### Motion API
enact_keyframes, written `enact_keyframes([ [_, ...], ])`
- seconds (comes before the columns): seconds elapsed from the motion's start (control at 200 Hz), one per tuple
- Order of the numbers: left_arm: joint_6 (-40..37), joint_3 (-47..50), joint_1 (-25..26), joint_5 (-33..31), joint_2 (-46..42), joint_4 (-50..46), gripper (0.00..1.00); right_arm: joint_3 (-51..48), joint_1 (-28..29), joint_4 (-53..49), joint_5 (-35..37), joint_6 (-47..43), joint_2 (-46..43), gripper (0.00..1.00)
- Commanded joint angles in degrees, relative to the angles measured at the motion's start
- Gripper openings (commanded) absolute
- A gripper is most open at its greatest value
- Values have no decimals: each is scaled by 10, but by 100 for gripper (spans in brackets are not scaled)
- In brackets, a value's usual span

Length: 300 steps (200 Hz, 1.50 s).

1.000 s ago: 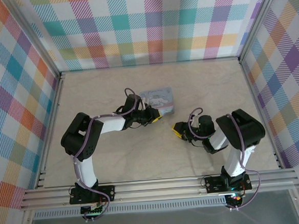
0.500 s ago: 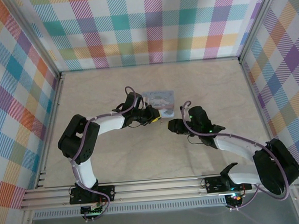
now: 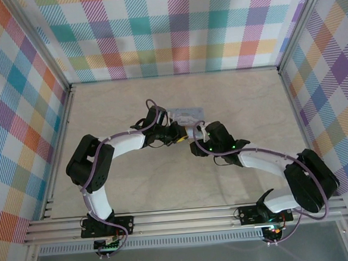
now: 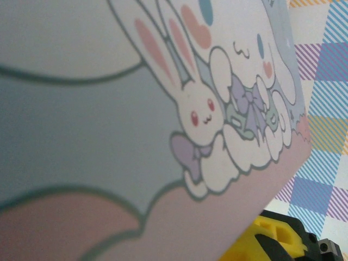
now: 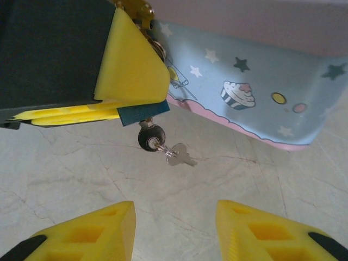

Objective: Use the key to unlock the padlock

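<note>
Dark padlock [image 5: 150, 138], key [image 5: 178, 154] jutting sideways — bare tabletop [image 5: 81, 168], right gripper [image 5: 174, 209] parted

padlock [image 5: 149, 137] top hid under left gripper [image 5: 142, 113] | tin [image 4: 98, 125] blurred, cut at 9 & 12 o'clock | right gripper [image 5: 174, 209] fingers cut at 6 o'clock

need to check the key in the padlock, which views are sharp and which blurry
Right wrist view: padlock and key sharp, evenly lit; right fingers at the bottom slightly soft. Left wrist view: tin too close, its left part out of focus, rabbit print clearer. Top external view: even light, soft shadows, padlock too small to resolve.
</note>
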State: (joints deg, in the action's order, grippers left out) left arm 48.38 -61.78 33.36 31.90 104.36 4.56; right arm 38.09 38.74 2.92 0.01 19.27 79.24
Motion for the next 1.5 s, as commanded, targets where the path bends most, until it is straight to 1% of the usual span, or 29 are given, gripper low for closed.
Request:
enact_keyframes([
  [0.0,-6,-19,5,9,-24,-4,1,26,7,9,6,-42,18,44],
  [0.4,-7,-27,5,15,-26,-10,1,64,15,13,8,-86,62,45],
  [0.57,-7,-31,5,18,-26,-13,1,80,20,9,23,-101,73,45],
  [0.695,-8,-32,5,19,-25,-13,1,91,22,2,32,-110,80,43],
  [0.805,-7,-31,5,21,-24,-13,1,99,24,-6,31,-116,84,39],
  [0.84,-7,-31,5,21,-23,-12,1,100,24,-7,31,-118,85,36],
  [0.91,-8,-31,5,20,-25,-14,1,102,24,-11,27,-123,88,21],
  [0.995,-10,-30,5,19,-25,-15,1,102,24,-15,21,-127,89,9],
  [1.04,-11,-30,5,20,-25,-13,1,102,25,-16,18,-128,89,4],
  [1.12,-12,-31,4,20,-24,-15,1,100,24,-15,12,-130,89,0],
  [1.225,-12,-28,4,20,-23,-14,2,96,24,-10,8,-127,91,0],
  [1.29,-14,-27,4,18,-24,-15,2,91,24,-6,5,-125,92,4],
  [1.32,-17,-26,4,15,-24,-18,2,88,24,-6,5,-121,91,9],
  [1.34,-19,-25,4,14,-24,-21,3,86,24,-6,5,-118,90,16],
  [1.345,-19,-25,4,13,-25,-21,3,86,24,-6,5,-118,90,16],
  [1.35,-19,-25,4,13,-25,-21,3,84,24,-5,5,-117,89,19],
  [1.36,-19,-25,3,13,-25,-22,3,83,24,-4,5,-115,87,22],
  [1.385,-20,-23,3,13,-24,-21,3,78,25,-2,5,-110,84,28],
  [1.415,-20,-21,3,13,-24,-20,3,71,24,3,4,-106,79,31],
  [1.495,-20,-16,3,13,-22,-17,3,55,24,6,6,-97,63,34],
])
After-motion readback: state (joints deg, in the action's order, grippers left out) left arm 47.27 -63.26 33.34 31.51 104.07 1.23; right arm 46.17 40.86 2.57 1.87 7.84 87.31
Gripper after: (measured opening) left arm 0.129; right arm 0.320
